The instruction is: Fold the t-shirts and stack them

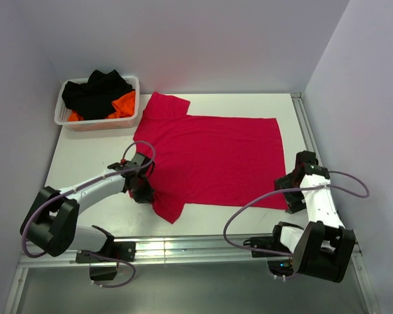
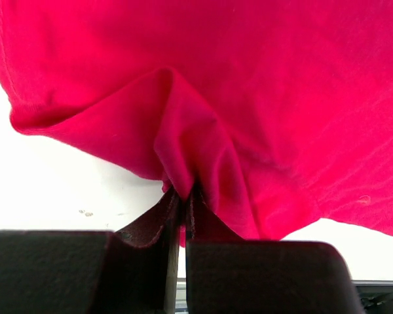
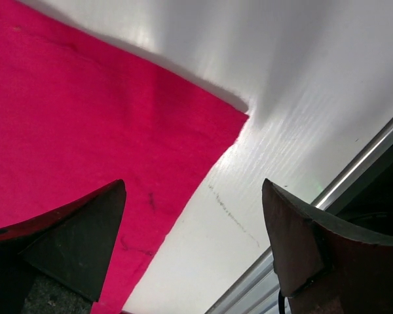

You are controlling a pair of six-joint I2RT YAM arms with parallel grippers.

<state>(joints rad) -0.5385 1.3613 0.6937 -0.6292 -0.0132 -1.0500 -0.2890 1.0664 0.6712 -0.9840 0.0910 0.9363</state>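
Clenched right at the lens, the left tool (image 2: 183, 196) pinches a raised ridge of the red t-shirt (image 1: 209, 157) between its dark fingers (image 2: 150, 226). Cloth fans out ahead of it and to both sides, lying flat on the white surface (image 1: 85, 157). The right tool (image 3: 193, 186) is released, jaws wide. The shirt's hem corner sits just ahead between them, one finger above cloth and the other above bare surface. Well beyond the left tool, a white basket (image 1: 98, 124) holds black and orange garments. By my reading, the first fold is being set up, with one side gripped. Next, the right tool must drop onto that corner and close, so both can carry the near edge over together.
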